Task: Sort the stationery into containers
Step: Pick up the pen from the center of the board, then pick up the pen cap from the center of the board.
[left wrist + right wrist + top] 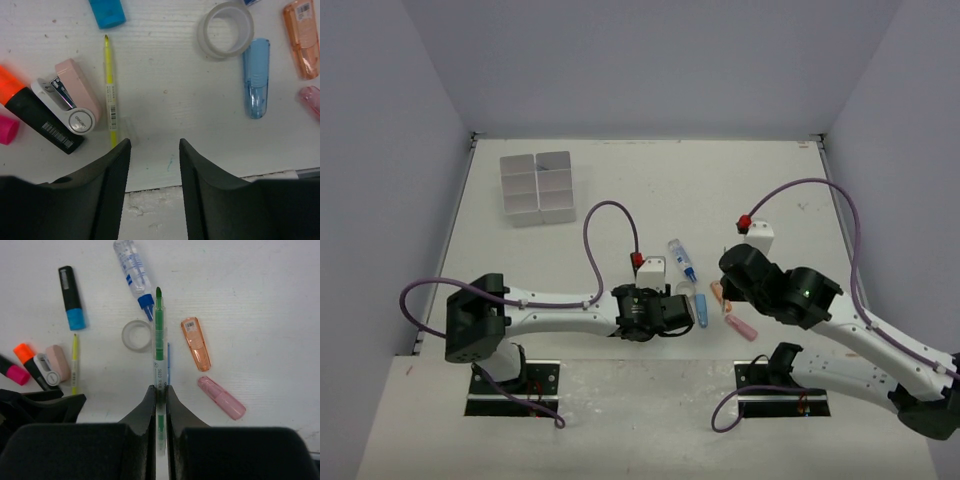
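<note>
Right tool [160, 388] clamps green pen [159, 330], its tail in view; left tool [154, 145] gapes.

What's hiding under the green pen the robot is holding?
A blue thing peeks out beside the green pen, which the right fingers pinch. The pen covers most of it, so I can't tell what it is.

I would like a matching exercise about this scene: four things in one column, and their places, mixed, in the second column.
1 green pen
2 yellow pen
3 tape ring
4 tray

A beside the pink stapler
B back left of the table
C between the right fingers
D flat, next to the blue cap

Pairs: 1-C, 2-A, 3-D, 4-B
</note>
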Available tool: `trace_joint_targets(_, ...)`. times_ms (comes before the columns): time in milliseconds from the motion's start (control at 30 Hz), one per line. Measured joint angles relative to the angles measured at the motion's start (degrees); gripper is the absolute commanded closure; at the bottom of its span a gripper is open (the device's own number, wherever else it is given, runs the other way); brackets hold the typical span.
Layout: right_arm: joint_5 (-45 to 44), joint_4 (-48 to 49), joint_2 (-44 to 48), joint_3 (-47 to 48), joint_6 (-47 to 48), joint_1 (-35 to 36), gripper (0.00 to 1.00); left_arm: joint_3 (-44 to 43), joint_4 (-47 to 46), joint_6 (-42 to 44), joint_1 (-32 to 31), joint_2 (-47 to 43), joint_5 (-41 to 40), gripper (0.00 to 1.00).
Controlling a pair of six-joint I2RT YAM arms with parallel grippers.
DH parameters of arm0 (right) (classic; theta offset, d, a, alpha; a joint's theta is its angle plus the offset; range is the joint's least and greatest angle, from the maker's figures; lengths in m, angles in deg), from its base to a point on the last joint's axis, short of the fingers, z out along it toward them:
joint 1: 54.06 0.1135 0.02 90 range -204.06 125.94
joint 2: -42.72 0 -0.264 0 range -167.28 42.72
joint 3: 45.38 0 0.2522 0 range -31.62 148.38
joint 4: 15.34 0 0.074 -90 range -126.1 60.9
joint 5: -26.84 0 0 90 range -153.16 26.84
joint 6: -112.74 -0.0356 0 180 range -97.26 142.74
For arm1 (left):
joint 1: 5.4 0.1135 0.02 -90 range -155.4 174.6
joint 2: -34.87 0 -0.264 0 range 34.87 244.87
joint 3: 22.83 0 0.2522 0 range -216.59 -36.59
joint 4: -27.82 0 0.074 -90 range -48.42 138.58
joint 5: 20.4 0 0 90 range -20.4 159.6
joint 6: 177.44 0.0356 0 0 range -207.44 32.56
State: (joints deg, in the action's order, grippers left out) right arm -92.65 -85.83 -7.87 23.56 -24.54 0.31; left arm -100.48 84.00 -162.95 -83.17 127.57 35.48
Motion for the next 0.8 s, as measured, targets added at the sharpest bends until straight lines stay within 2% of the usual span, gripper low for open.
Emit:
trace_joint_targets(133, 0.27, -0.39, -1.65, -2.17, 0.01, 0.0, 1.0, -0.09, 0.8, -2.85, 0.02, 2.93, -0.47, 0.62)
trace_joint_targets(167, 0.29, -0.59, -1.59, -2.29, 0.01, 0.0, 1.0, -0.09, 0.84, -3.27, 0.02, 3.51, -0.53, 0.68)
trace_joint_targets(233, 0.33, -0.47, -1.31, -2.29, 0.04, 0.0, 1.0, -0.09, 0.89, -3.89, 0.02, 4.52, -0.55, 0.71)
trace_joint_targets(800, 0.68, 0.39, -0.61, -4.11, 0.27, 0.0, 1.0, 0.09, 0.93, -6.59, 0.02, 7.7, -0.65, 0.71)
